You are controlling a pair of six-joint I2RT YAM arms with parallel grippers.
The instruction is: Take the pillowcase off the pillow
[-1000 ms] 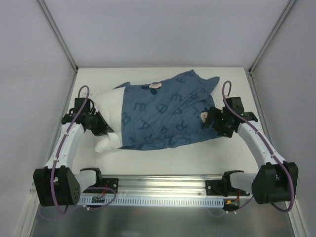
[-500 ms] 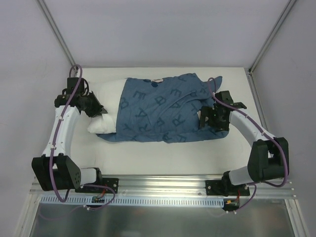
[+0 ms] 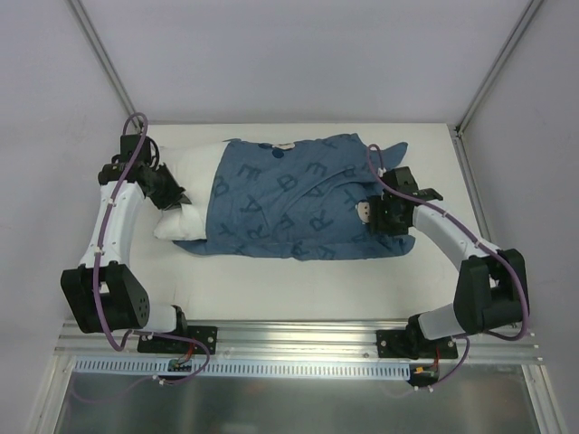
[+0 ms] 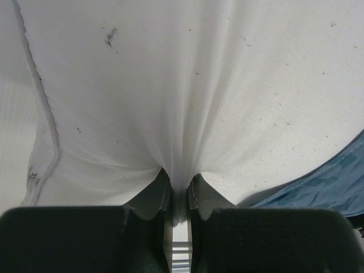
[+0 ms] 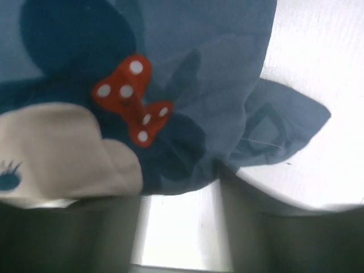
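The blue lettered pillowcase [image 3: 289, 199] lies across the table, covering most of the white pillow [image 3: 192, 176], whose bare end sticks out on the left. My left gripper [image 3: 174, 195] is shut on a pinch of the pillow's white cloth [image 4: 187, 102], which bunches between the jaws [image 4: 179, 196]; a blue pillowcase edge [image 4: 335, 182] shows at the lower right. My right gripper [image 3: 374, 213] sits at the pillowcase's right end. Its fingers [image 5: 68, 227] stand apart, with the pillowcase's mouse face and red bow [image 5: 131, 99] over the tips [image 5: 179, 196] and white table visible in the gap.
The white tabletop [image 3: 298, 289] is bounded by grey walls at the back and sides, with corner posts [image 3: 107, 63]. An aluminium rail [image 3: 298, 344] carrying both arm bases runs along the near edge. A loose pillowcase corner [image 5: 284, 122] lies on the table.
The left arm has moved a little away from the near edge, carrying the pillow's bare end toward the back. The right gripper has come onto the pillowcase's right end and its jaws have narrowed.
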